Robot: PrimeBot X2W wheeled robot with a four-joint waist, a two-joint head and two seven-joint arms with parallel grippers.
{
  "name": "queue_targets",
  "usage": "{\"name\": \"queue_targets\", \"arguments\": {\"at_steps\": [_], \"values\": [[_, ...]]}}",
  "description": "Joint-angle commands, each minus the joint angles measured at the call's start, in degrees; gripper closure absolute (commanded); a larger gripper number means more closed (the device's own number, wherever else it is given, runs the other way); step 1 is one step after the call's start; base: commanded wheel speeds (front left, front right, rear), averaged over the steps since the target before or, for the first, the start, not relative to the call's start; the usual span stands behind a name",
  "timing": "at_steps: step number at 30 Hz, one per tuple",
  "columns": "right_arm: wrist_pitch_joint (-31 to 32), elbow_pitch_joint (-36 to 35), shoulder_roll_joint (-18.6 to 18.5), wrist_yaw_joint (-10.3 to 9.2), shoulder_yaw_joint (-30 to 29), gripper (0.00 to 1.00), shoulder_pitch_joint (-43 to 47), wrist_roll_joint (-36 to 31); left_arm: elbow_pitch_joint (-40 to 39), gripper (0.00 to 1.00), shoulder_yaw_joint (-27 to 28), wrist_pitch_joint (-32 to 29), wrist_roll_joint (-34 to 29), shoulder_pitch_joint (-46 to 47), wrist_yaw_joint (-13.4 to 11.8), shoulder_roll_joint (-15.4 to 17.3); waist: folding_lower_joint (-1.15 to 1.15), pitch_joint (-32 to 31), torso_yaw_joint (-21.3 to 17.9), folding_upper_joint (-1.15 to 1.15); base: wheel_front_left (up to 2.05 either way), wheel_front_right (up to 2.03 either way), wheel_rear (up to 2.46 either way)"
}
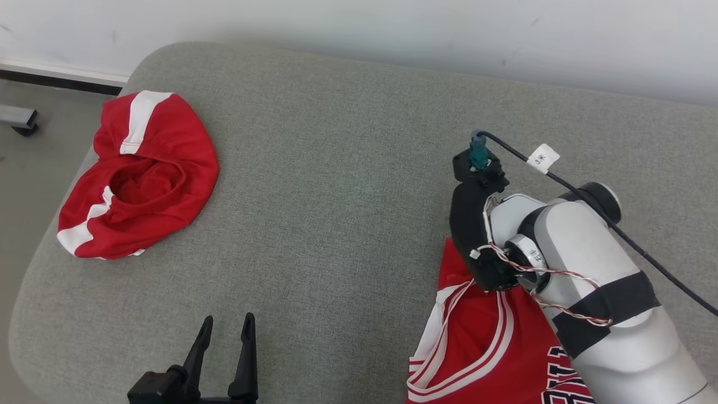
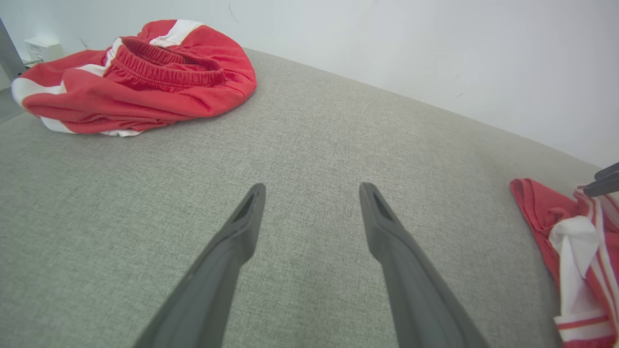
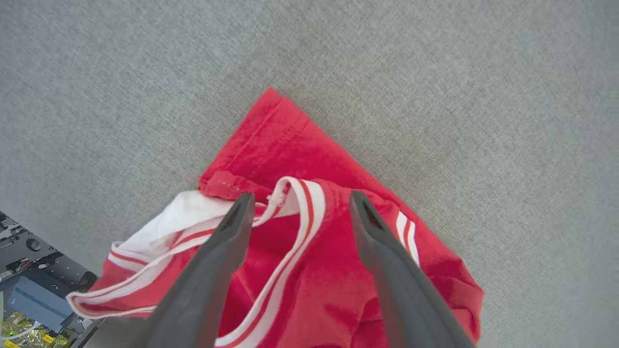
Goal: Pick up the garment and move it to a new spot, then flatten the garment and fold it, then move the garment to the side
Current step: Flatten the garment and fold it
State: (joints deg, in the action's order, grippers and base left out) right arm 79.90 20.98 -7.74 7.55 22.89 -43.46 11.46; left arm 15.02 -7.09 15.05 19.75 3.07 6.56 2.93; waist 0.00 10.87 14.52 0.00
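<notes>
Grey surface (image 1: 348, 185): coarse woven cloth, matt; red jersey (image 1: 482, 348) at lower right and red shorts (image 1: 162, 163) at upper left: soft matt knit; left gripper (image 1: 228, 318): smooth matt dark plastic

Red basketball jersey (image 1: 482, 348): lower right of the head view, partly cut off by the bottom edge. Crumpled and bunched in folds, not laid flat. One red stitched corner points up the frame. White trim with red stripes loops round an opening, with white fabric showing on its left side. Some lettering shows at the bottom edge. It lies on the grey fabric surface (image 1: 336, 224).
</notes>
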Motion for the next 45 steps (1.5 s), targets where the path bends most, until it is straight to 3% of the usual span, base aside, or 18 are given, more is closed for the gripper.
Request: {"name": "queue_targets", "arguments": {"at_steps": [1, 13, 14, 16, 17, 18, 19, 27, 45], "values": [[0.2, -0.2, -0.6, -0.12, -0.3, 0.00, 0.2, -0.5, 0.1, 0.00, 0.2, 0.2, -0.4, 0.2, 0.1, -0.1, 0.00, -0.1, -0.1, 0.00, 0.00, 0.00, 0.00], [-1.6, 1.4, -2.0, -0.12, 1.9, 0.00, -0.7, 0.4, -0.3, 0.00, 0.3, 0.2, -0.8, 0.9, 0.5, -0.1, 0.00, 1.4, -0.1, 0.00, 0.00, 0.00, 0.00], [-1.8, 1.6, -2.1, -0.12, 2.1, 0.15, -1.0, 0.6, -0.2, 0.00, 0.3, 0.2, -0.8, 1.0, 0.4, -0.1, 0.00, 1.6, -0.1, 0.00, 0.00, 0.00, 0.00], [-3.0, 1.8, -2.3, -0.12, 3.3, 0.63, -1.3, 1.5, -0.1, 0.00, 0.2, 0.2, -0.7, 1.3, 0.4, -0.1, 0.00, 1.8, 0.1, 0.00, 0.00, 0.00, 0.00], [-3.5, 1.9, -2.4, -0.12, 3.7, 0.70, -1.5, 1.7, 0.0, 0.00, 0.2, 0.2, -0.7, 1.3, 0.4, -0.1, 0.00, 1.9, 0.1, 0.00, 0.00, 0.00, 0.00], [-3.7, 2.2, -2.6, -0.12, 4.1, 0.92, -1.7, 2.1, 0.0, 0.00, 0.2, 0.2, -0.6, 1.3, 0.4, -0.1, 0.00, 1.9, 0.1, 0.00, 0.00, 0.00, 0.00], [-3.6, 2.4, -2.8, -0.12, 4.7, 1.00, -1.9, 2.4, 0.1, 0.00, 0.2, 0.2, -0.5, 1.3, 0.4, -0.1, 0.00, 1.9, 0.2, 0.00, 0.00, 0.00, 0.00], [-5.4, 2.7, -3.4, -0.12, 6.6, 1.00, -3.3, 4.4, 0.2, 0.00, 0.6, 0.2, -0.6, 1.6, 0.4, -0.1, 0.00, 1.9, 0.0, 0.00, 0.00, 0.00, 0.00], [-22.9, 7.9, -1.2, -0.12, 9.2, 1.00, -7.3, 2.9, 0.3, 0.00, 0.3, 0.2, -0.2, 1.9, 0.5, -0.1, 0.00, 2.1, 0.6, 0.00, 0.00, 0.00, 0.00]]}}
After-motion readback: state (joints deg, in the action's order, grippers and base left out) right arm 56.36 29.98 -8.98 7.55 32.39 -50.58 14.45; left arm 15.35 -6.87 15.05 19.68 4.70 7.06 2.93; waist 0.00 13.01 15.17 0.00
